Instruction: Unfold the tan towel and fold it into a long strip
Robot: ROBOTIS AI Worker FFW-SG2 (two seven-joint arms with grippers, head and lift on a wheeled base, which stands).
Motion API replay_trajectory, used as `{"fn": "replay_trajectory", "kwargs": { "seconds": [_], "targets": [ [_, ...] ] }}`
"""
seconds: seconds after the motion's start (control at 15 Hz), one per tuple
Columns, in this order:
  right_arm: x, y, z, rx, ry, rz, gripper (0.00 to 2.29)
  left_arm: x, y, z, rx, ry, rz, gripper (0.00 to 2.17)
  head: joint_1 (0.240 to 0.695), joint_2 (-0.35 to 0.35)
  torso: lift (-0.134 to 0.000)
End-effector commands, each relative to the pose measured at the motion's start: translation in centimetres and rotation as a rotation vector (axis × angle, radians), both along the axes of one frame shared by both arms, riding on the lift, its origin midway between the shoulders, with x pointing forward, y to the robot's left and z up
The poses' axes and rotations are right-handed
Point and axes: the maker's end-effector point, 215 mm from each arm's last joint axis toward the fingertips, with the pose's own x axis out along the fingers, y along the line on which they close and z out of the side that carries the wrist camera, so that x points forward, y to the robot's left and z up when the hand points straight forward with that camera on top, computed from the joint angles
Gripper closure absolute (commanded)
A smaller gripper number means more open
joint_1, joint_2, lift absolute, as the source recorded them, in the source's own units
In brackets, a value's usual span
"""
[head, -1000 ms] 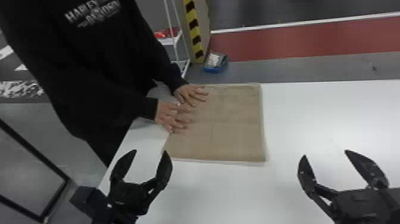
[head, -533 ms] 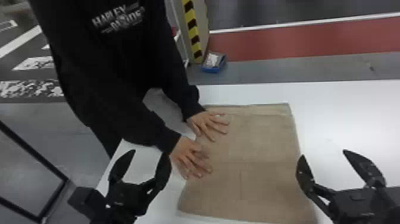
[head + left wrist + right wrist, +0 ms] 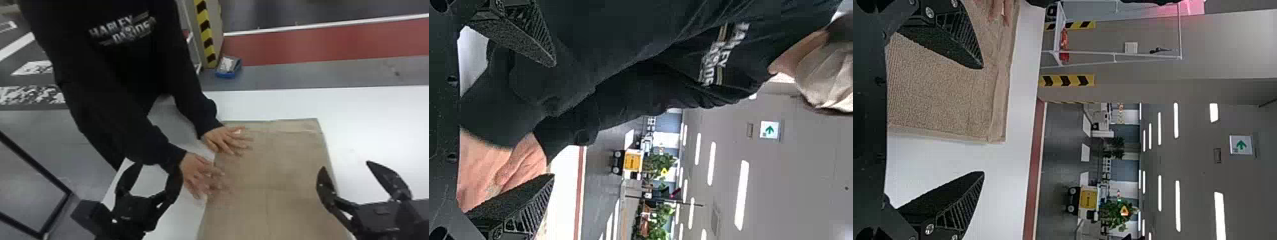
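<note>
Nearest, the left gripper (image 3: 158, 166) and the right gripper (image 3: 345, 165) each had their fingers spread wide, with nothing pinched between them. The tan towel (image 3: 274, 172) lay opened out and flat on the white tabletop (image 3: 376, 127), mostly between the two, its one side edge running under a finger of the right gripper in the head view. A person leaned in from the left, the nearer hand (image 3: 202, 175) by the left gripper and over the towel's left edge, the farther hand (image 3: 226, 138) over it near its far end; these hands and the black sleeves (image 3: 204, 111) stood in the way on that side. Past the tabletop, a blue container (image 3: 228, 67) sat on the floor beside a column with yellow-and-black stripes (image 3: 206, 32), and a red floor band (image 3: 319, 41) ran off to the right.
</note>
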Motion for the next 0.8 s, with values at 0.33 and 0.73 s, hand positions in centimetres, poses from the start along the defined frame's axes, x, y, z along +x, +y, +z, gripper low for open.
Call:
{"fn": "replay_trajectory", "kwargs": {
  "seconds": [0.33,0.73],
  "targets": [
    [0.1,-0.7,-0.4,-0.009,0.012,-0.010,0.13,0.7,-0.2,0.7,0.002,-0.016,-0.010,0.08,0.695,0.266,-0.123],
    [0.0,-3.9,-1.3,-0.027,0.028,-0.064,0.13,5.5,-2.1,-0.6,-0.040,0.108,-0.133,0.08,0.695,0.202,-0.123]
  ]
}}
